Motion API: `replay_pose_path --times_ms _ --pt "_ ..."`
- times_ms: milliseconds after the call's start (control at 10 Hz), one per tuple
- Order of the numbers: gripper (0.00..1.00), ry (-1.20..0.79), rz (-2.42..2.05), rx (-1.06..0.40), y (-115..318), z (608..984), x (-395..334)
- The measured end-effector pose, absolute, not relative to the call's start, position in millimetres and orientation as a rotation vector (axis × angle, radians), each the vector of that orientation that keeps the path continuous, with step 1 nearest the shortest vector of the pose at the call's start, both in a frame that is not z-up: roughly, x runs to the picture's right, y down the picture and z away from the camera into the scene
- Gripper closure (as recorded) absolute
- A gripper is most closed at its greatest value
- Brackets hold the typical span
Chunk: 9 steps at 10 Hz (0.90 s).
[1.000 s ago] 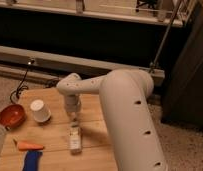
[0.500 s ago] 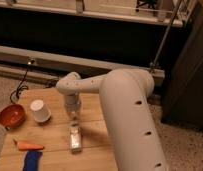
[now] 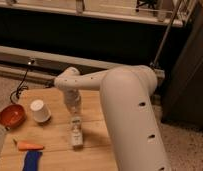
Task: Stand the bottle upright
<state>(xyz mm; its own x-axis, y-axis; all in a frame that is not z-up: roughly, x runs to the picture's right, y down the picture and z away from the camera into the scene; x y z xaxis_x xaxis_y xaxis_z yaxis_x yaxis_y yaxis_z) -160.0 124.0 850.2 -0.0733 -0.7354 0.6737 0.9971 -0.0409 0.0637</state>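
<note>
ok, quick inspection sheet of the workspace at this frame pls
Surface: wooden table, arm reaching over it.
Job's things: bottle near the table's middle, cap end toward the gripper; standing or lying cannot be told.
Clutter: white paper cup left of the bottle; red bowl at the left edge; carrot; blue object at the front edge.
Grippers: gripper right at the bottle's cap end.
Cables: black cable on the floor left of the table.
Surroundings: slanted metal pole, speckled floor.

White end effector (image 3: 73, 105) gripping whitish bottle (image 3: 76, 134)
</note>
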Motion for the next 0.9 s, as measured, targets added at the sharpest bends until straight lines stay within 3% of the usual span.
replay_pose_path --times_ms 900 --pt "0.70 -0.554 -1.607 -0.475 76 801 -177"
